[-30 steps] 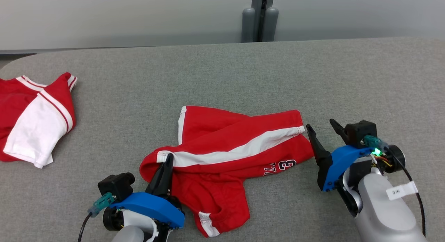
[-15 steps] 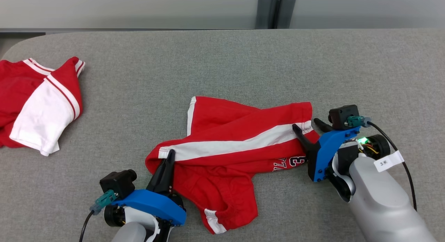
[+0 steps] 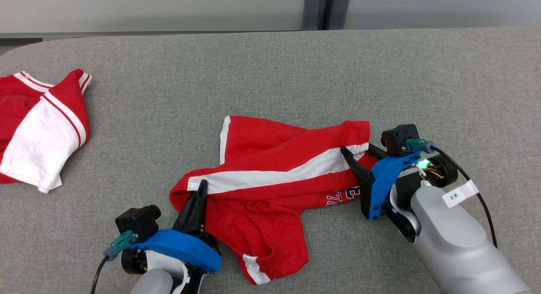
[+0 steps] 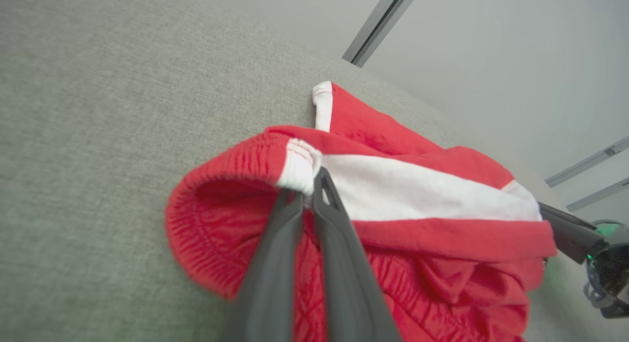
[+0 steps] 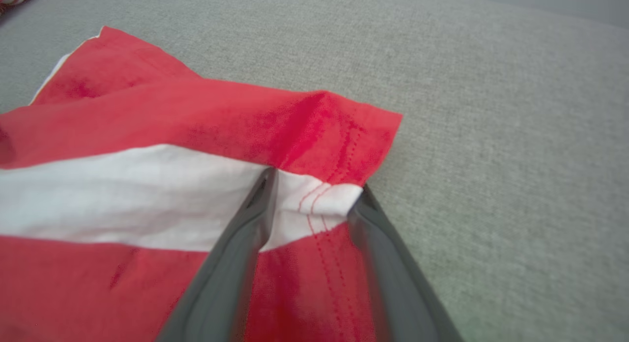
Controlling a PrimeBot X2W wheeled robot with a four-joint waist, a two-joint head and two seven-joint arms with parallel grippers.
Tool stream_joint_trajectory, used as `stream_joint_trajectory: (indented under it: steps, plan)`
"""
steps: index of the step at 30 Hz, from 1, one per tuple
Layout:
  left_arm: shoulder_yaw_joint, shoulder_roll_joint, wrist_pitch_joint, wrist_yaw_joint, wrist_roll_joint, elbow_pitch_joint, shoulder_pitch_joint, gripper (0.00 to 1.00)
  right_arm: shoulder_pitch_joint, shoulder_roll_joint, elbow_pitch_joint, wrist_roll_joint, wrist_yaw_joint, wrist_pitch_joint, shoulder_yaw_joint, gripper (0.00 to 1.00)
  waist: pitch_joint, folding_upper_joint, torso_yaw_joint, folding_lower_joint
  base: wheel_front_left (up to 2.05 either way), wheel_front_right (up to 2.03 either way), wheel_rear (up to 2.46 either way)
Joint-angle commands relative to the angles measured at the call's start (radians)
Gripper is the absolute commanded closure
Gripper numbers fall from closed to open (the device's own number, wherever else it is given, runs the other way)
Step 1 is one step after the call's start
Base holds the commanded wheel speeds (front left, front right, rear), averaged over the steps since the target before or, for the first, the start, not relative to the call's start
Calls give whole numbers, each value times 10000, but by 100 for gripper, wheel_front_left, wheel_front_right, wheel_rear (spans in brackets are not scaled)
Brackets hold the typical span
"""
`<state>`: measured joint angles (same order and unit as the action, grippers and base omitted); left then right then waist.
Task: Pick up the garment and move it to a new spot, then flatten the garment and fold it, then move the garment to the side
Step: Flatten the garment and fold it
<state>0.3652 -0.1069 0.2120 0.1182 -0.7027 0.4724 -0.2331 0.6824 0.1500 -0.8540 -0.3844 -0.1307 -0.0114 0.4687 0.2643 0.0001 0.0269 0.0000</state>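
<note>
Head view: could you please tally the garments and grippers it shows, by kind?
Shorts: 1
Shirt: 1
Grippers: 2 (left gripper, right gripper)
Total: 4

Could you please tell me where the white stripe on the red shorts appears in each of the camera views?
Head view: the white stripe crosses the red shorts at centre, rising rightward.
Left wrist view: right of centre, from the left gripper toward the right edge.
Right wrist view: left half, ending between the fingers.
Shared landmark: the right gripper straddling the stripe's hemmed end.
</note>
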Motion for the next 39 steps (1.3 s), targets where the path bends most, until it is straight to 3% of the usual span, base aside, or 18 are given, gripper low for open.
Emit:
stream_joint_trajectory:
  steps: [1,5,10,16,18,19,31,39]
  plan:
    - [-18,-54,-17,-49,-1,-40,-199,100,185,29,45,-20,-1,77,44,32,3,-1,1,0,0,0,0]
    - [41,-54,-36,-59,-7,-46,-214,100,328,35,-19,-130,-1,194,246,50,0,-1,10,0,0,0,0]
    - [84,-64,-11,-93,-5,-55,-208,100,469,122,-227,-31,-1,165,357,59,-29,-1,17,0,0,0,0]
    - [87,-100,36,-122,-19,-82,-166,100,507,132,-384,139,-1,38,261,80,-40,-1,-23,0,0,0,0]
    - [86,-117,31,-127,-40,-99,-160,100,510,131,-389,202,-1,46,191,90,-31,-1,-43,0,0,0,0]
    - [84,-130,31,-134,-51,-105,-156,100,507,114,-386,235,-1,60,147,99,-31,-1,-55,0,0,0,0]
    - [107,-258,88,-190,-38,-209,-124,100,32,-243,86,715,-1,57,-358,100,-68,-1,-124,0,0,0,0]
    - [31,-666,307,-193,401,-1022,-452,100,-309,53,1533,33,-1,13,-1085,100,-329,-1,-186,0,0,0,0]
